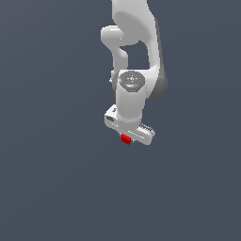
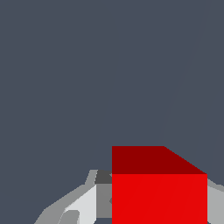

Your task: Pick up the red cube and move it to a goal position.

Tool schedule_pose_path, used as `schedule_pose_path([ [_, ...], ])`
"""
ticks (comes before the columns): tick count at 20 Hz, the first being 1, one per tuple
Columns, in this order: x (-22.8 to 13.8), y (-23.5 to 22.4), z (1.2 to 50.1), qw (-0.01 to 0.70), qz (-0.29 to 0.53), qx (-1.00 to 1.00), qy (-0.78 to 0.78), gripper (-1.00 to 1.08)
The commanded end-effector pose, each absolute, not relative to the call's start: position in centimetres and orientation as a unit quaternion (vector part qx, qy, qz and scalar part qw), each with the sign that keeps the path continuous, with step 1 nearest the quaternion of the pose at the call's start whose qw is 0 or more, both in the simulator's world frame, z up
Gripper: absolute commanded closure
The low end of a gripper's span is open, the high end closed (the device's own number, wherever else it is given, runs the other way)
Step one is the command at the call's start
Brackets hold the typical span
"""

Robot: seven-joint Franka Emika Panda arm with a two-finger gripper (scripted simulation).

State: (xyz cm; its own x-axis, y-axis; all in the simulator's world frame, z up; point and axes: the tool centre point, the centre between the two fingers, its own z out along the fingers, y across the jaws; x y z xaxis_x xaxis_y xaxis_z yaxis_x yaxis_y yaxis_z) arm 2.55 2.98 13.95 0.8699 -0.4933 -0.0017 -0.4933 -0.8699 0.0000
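1. Red cube point(image 2: 159, 192) sits between my fingers: in the wrist view its bright front face fills the space at my claw's tip, with a pale finger point(image 2: 83, 205) showing on one side and a sliver of grey finger on the other.
2. My claw point(image 1: 127, 136) is clamped on the red cube. In the exterior view the cube point(image 1: 125, 139) peeks out just beneath the white hand, tucked under it and much smaller than it.
3. From these views I judge the pick to be done, or at least the grasp. The cube looks held, not lying loose.
4. Whether I have lifted it clear of the surface, I cannot tell. The ground around my claw is one flat slate colour in both views, with no shadow or edge that shows height.
5. I see no goal marker in either view. Ahead of my claw in the wrist view there is only plain dark ground, and the exterior view shows nothing but my white arm point(image 1: 134, 42) rising above the hand.
6. What is left, by my reckoning, is the carry: bringing the cube to the goal position and holding it there. How far that is, or in which direction from my claw, the pictures do not say.
7. The cube sits squarely between the fingers rather than skewed, so I judge the grip sound enough for travel.
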Motion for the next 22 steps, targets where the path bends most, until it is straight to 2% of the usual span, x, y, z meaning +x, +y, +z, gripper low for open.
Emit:
schedule_pose_path([
  [1, 2.4, 1.7, 16.9, 0.001, 0.0, -0.967, 0.255, 1.08],
  [16, 1.6, -5.6, 34.0, 0.0, 0.0, -0.967, 0.255, 1.08],
  [22, 1.6, -7.7, 39.2, 0.0, 0.0, -0.967, 0.255, 1.08],
])
